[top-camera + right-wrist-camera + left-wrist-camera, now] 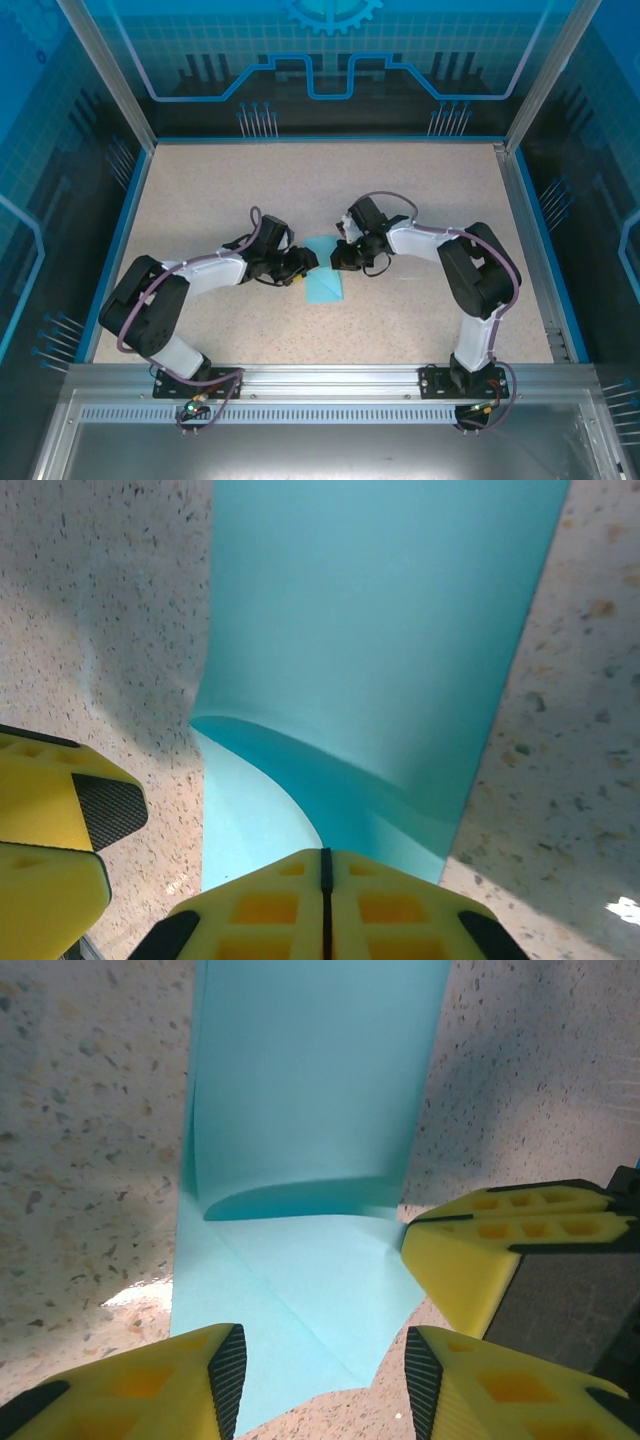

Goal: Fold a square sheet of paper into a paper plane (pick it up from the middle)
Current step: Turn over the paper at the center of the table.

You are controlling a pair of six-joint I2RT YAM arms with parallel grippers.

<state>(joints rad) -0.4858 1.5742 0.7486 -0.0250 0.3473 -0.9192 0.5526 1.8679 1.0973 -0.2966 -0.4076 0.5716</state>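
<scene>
The square sheet of paper (325,286) lies mid-table, light cyan-blue and partly folded, with creases across its lower layer. One flap (300,1090) curls up off that layer. My left gripper (320,1370) is open, its yellow fingers either side of the paper's near corner without touching it; in the top view it (303,262) sits at the sheet's left. My right gripper (322,852) is shut, fingertips pinched at the paper (380,610) where the raised flap bends. Its fingers (470,1260) meet the sheet's right edge. From above it (340,258) is at the sheet's upper right.
The speckled beige table (420,190) has a blue raised rim (125,230) on three sides and a metal rail (320,385) at the near edge. Both arms bend inward and nearly meet over the paper.
</scene>
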